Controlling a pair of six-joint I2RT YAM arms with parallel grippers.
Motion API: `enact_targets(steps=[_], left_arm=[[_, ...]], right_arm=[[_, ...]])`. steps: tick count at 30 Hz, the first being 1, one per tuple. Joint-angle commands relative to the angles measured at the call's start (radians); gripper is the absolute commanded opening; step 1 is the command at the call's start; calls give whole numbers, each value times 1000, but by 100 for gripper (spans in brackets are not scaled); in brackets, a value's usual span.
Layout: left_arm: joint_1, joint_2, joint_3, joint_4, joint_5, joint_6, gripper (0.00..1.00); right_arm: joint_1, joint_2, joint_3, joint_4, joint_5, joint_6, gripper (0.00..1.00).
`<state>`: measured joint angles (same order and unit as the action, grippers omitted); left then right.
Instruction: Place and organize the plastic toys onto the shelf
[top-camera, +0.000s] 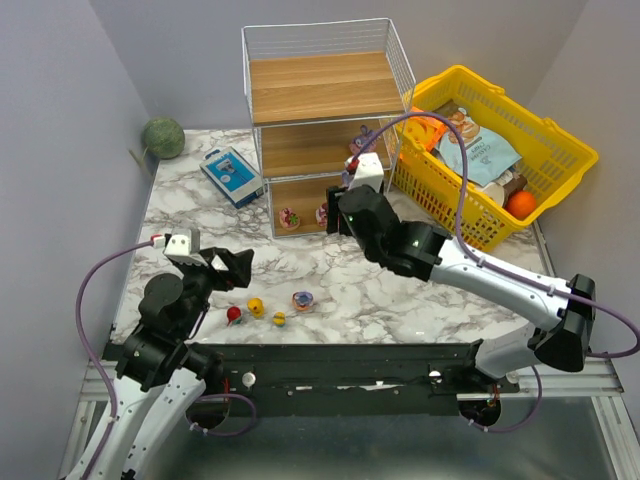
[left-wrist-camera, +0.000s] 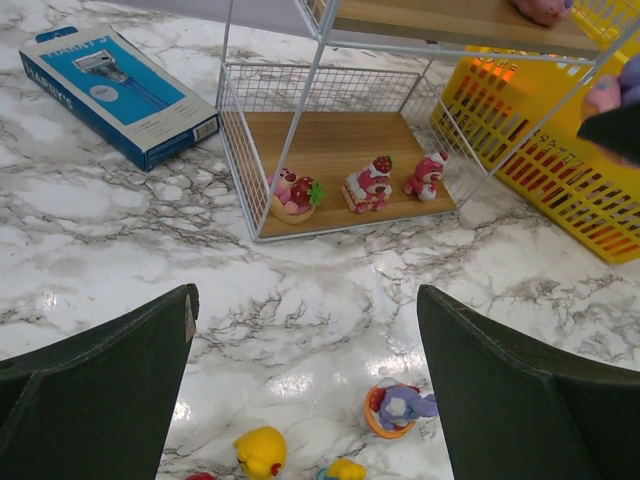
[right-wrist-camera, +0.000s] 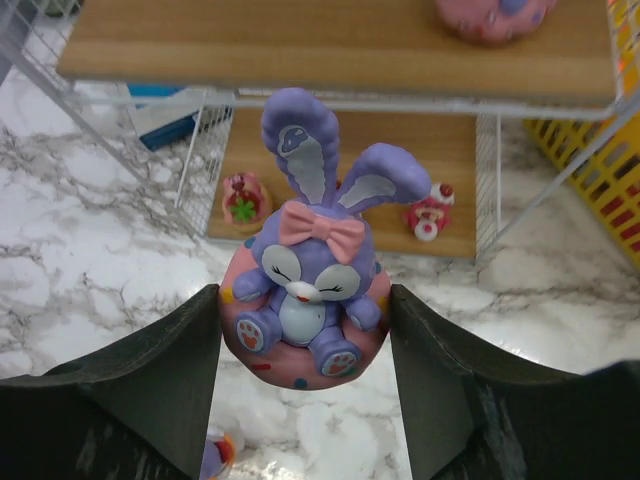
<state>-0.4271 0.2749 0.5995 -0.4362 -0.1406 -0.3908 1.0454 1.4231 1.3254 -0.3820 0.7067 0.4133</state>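
My right gripper (right-wrist-camera: 305, 315) is shut on a purple bunny toy (right-wrist-camera: 308, 270) seated on a pink donut, held in the air in front of the shelf (top-camera: 320, 90), level with its middle board. Another pink toy (right-wrist-camera: 490, 15) sits on that board. Three pink-red cake toys (left-wrist-camera: 365, 183) stand on the bottom board. On the table near me lie a purple bunny in an orange ring (left-wrist-camera: 398, 408), two yellow toys (left-wrist-camera: 262, 450) and a red one (top-camera: 233, 315). My left gripper (left-wrist-camera: 305, 400) is open and empty above them.
A blue-white box (top-camera: 231, 175) lies left of the shelf. A yellow basket (top-camera: 500, 150) with packets and an orange stands to its right. A green ball (top-camera: 162, 136) rests at the far left against the wall.
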Motion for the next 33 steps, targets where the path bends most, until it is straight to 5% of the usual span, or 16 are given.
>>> enact_targets(steps=[1,11,33], left_arm=[[5,-16,-10,-22,19,-6,99],[5,6,-10,-35,-4,-2,99],[5,52,-7,-36,-4,3,99]], right_arm=[[-36,74,162,60,-39,-205,25],[-79,246,386,100,-67,-314,25],[-179,427,429,239,-87,-398,25]])
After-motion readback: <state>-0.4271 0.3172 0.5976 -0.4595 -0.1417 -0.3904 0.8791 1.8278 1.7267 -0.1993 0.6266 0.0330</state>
